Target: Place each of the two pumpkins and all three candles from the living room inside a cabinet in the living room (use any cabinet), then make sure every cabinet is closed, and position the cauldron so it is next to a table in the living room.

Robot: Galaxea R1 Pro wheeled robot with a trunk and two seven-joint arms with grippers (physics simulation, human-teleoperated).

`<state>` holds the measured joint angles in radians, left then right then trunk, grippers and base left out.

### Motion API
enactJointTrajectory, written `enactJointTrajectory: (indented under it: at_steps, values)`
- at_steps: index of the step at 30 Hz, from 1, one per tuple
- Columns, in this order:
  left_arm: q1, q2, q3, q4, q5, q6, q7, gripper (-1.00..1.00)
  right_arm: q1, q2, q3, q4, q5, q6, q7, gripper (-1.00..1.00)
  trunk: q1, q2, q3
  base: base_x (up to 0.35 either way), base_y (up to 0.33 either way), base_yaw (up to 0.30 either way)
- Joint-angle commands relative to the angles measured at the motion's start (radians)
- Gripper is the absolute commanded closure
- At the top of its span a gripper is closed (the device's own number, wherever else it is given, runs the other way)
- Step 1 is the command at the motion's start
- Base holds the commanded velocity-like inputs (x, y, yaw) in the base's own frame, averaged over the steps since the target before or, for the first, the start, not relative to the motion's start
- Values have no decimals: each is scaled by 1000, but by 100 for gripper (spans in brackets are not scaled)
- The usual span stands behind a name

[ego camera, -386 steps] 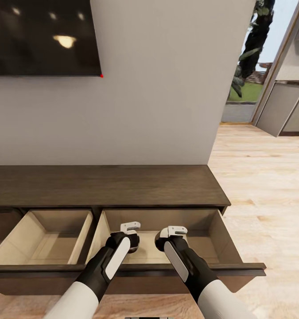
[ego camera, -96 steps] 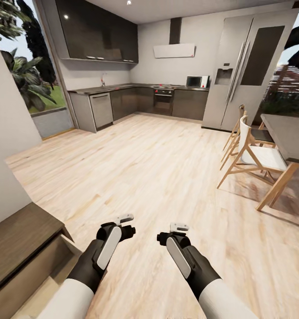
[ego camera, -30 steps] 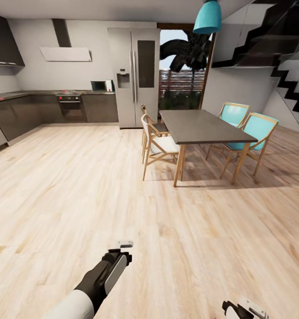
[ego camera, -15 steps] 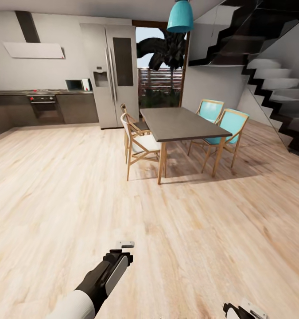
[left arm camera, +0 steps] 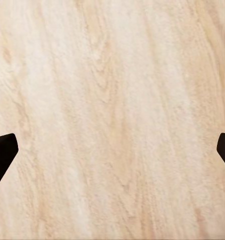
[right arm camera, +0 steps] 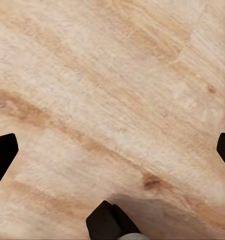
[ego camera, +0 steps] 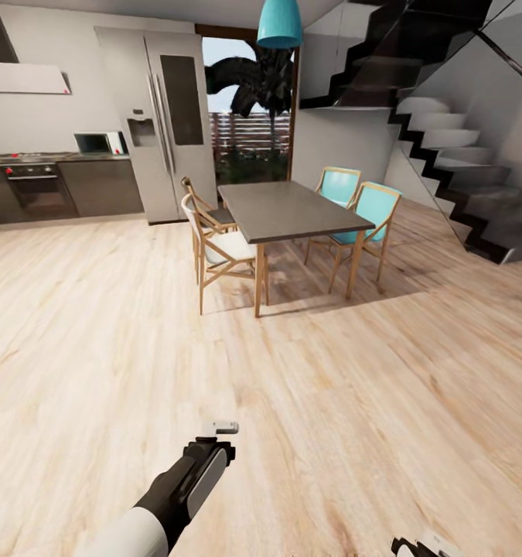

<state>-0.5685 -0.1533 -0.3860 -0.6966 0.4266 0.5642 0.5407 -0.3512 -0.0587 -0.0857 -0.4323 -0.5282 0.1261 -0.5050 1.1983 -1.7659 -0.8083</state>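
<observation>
**A:** So where were the task's things at this point? Honestly none of the pumpkins, candles or the cauldron could be picked out, the robot was just out on open floor. What did show was the dining desk [ego camera: 291, 209], dark grey top on light wooden legs, standing mid-room well ahead of both arms. Two wooden chairs, one with a pale seat and one with a dark seat, sat on its left side and two teal chairs [ego camera: 361, 213] on the far right side, with a teal pendant lamp [ego camera: 280, 23] hanging above.

**B:** And the grippers?

**A:** Left gripper [ego camera: 223, 427] was held low over the pale wooden floor [ego camera: 98, 333], well short of the desk, carrying nothing. In its wrist camera the two dark fingertips [left arm camera: 2, 152] sat right at the opposite edges with bare planks between them, so spread wide. Right gripper [ego camera: 427, 545] just peeked in at the bottom edge of the head view; its wrist camera showed the same thing, fingertips [right arm camera: 2, 150] far apart over floorboards, nothing in between, plus some dark part of the robot at the edge that I couldn't identify.

**B:** Background?

**A:** Steel fridge [ego camera: 156, 116] and the grey kitchen units [ego camera: 98, 186] on the left, black staircase [ego camera: 454, 155] on the right.
</observation>
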Motion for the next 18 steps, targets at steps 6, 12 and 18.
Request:
enactJointTrajectory:
  at_steps: [6, 12, 18]
  values:
    - [-1, -1, -5, -4, 10, 2, 10, -100, 0, 0, 0, -2, -4, 2, -4, -100, 0, 0, -7, 0, 0, -232]
    - [-1, -2, -5, -6, 10, -3, 10, -100, 0, 0, 1, -1, -4, -35, -4, -100, 0, 0, -13, 0, 0, -235]
    - [-1, -1, -6, -6, 10, -7, 10, -100, 0, 0, 1, 0, -4, -42, -4, -100, 0, 0, -19, 138, 0, -204]
